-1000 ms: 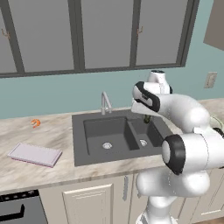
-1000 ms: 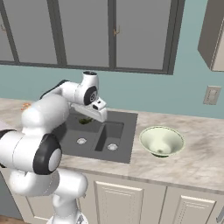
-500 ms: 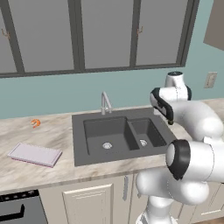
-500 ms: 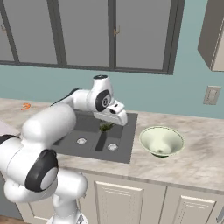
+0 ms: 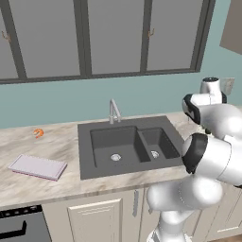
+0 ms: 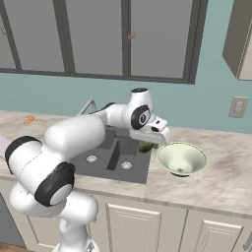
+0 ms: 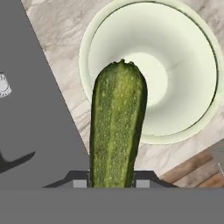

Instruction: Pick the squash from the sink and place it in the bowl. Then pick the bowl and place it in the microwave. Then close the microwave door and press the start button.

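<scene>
dark green and speckled, the squash (image 7: pixel 117 127) stands up between the two finger tips of the gripper (image 7: pixel 109 183), which pinch it at its lower end. in the hand view its free end reaches over the near rim of the pale bowl (image 7: pixel 192 127), with the sink (image 7: pixel 30 131) edge off to one side. from the right base view the gripper (image 6: pixel 147 143) hangs above the counter (image 6: pixel 221 182), at the bowl's (image 6: pixel 194 157) sink-side rim.

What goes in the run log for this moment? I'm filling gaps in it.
phase: carry to bowl | gripper: shut on squash | squash: at near rim of bowl, not released | sink: squash out
</scene>
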